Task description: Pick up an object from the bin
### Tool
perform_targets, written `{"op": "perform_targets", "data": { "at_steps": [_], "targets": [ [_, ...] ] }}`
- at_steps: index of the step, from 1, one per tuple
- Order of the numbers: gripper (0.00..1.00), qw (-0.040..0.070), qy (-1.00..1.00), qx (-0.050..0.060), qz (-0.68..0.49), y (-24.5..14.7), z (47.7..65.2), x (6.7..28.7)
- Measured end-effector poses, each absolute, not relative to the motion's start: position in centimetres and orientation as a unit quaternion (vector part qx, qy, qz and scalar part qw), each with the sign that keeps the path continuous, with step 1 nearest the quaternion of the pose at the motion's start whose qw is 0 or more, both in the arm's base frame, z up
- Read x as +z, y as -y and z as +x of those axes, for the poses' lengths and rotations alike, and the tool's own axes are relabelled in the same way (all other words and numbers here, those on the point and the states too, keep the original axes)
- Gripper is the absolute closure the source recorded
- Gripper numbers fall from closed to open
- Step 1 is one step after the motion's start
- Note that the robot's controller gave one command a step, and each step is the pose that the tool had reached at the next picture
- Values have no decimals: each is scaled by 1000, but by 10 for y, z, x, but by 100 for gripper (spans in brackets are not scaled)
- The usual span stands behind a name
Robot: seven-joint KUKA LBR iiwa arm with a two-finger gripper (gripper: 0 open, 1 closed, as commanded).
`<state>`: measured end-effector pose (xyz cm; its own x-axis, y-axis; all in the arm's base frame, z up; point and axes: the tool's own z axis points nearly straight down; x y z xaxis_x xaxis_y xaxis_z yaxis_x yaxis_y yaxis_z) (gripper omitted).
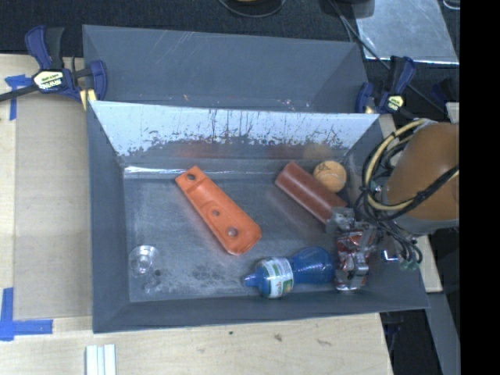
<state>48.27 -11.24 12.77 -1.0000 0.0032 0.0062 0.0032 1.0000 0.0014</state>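
Camera view: our hand (351, 260) sits low at the base of the blue bottle (305, 270); grip state we cannot tell. Approach step, we judge; next, clamp and lift.

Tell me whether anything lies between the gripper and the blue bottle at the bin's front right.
Nothing visible does. The gripper sits right at the base end of the blue bottle, with no thing between them. The reddish-brown block and tan ball lie farther back, off that line.
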Motion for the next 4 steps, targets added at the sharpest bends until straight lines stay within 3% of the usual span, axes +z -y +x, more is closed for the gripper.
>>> {"op": "perform_targets", "data": {
  "at_steps": [2, 3, 4],
  "targets": [
    [0, 1, 1000, 0, 12, 99, 488, 133],
    [0, 0, 996, 0, 87, 69, 504, 68],
    [100, 1, 986, 0, 165, 59, 501, 70]
  ]
}}
